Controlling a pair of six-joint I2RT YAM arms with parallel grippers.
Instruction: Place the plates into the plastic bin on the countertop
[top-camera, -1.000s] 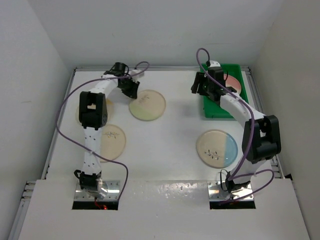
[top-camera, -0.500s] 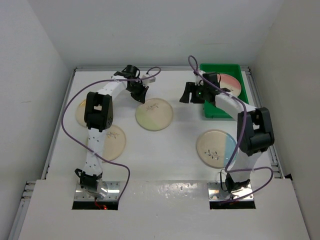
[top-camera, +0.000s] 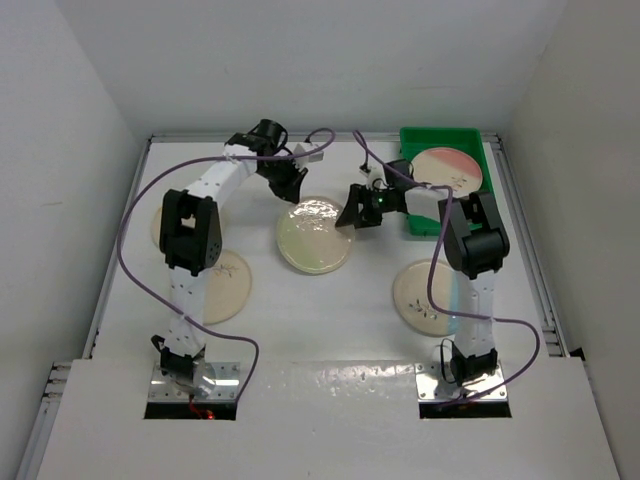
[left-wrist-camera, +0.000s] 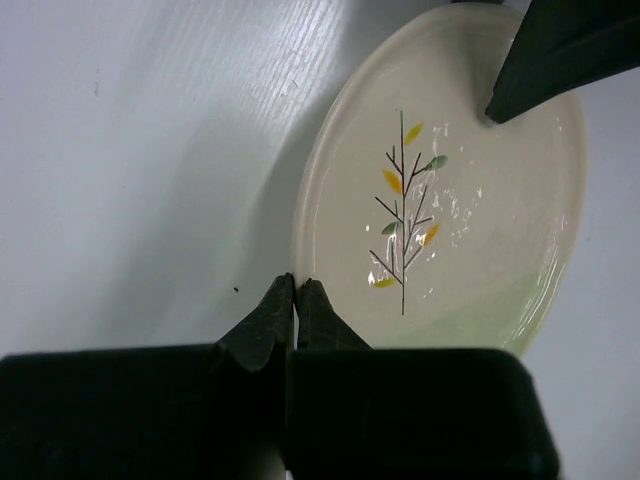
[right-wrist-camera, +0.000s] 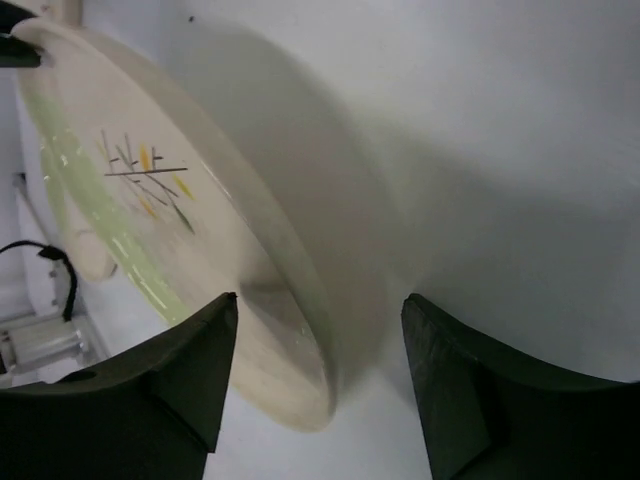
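The green-segment plate (top-camera: 314, 238) is noted tilted at mid-countertop (top-camera: 340, 310). The left gripper (top-camera: 291, 183), clenched, is set at its 11 o'clock rim. The right gripper (top-camera: 358, 213), released, is set astride its 2 o'clock rim, nearer the plastic bin (top-camera: 445, 134).

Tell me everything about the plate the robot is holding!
The plate is round, cream and shiny like pottery, with a thin twig of yellow, orange and green leaves drawn on it and a pale green patch at one side. The left gripper pinches its rim and holds it tilted above the table. The open right gripper has a finger on each side of the opposite rim.
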